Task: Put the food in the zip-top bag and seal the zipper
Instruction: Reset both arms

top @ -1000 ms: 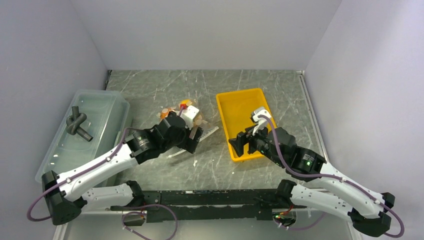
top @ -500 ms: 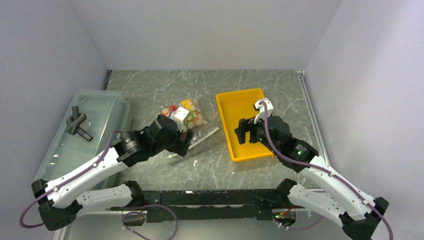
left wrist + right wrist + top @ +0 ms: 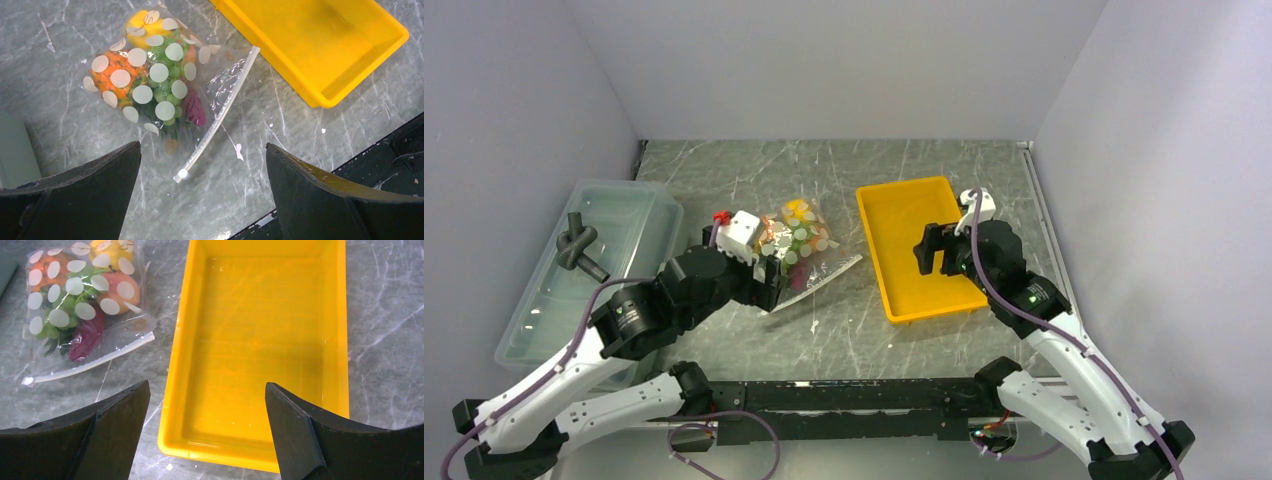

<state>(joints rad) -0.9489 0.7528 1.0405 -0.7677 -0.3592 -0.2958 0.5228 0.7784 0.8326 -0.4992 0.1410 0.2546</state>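
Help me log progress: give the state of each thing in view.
Zip-top bag: lying flat on the table, filled.
Food: inside the bag.
Zipper: lying flat; cannot tell whether it is sealed.
Yellow tray: upright, empty.
Lidded bin: lid on.
Left claw: open, empty, above the bag.
Right claw: open, empty, above the tray.

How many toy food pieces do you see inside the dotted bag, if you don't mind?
5, all in the bag: orange pineapple, yellow piece, peach fruit, green grapes, dark red piece; more may be hidden beneath.
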